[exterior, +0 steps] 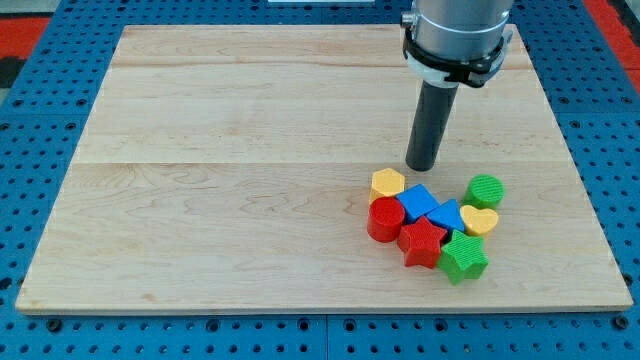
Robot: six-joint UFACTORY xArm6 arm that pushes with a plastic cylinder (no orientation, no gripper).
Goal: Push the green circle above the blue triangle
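Observation:
The green circle (486, 189) sits at the right end of a tight cluster of blocks, toward the view's lower right. The blue triangle (446, 215) lies just left of and below it, beside a blue cube-like block (418, 201). My tip (423, 165) rests on the wooden board above the cluster, just above the yellow block (387, 182) and the blue cube-like block, to the left of the green circle. It touches no block.
A yellow heart (480, 220) lies below the green circle. A red cylinder (384, 219), a red star (423, 242) and a green star (463, 257) fill the cluster's lower part. The board's right edge (580, 180) is close to the cluster.

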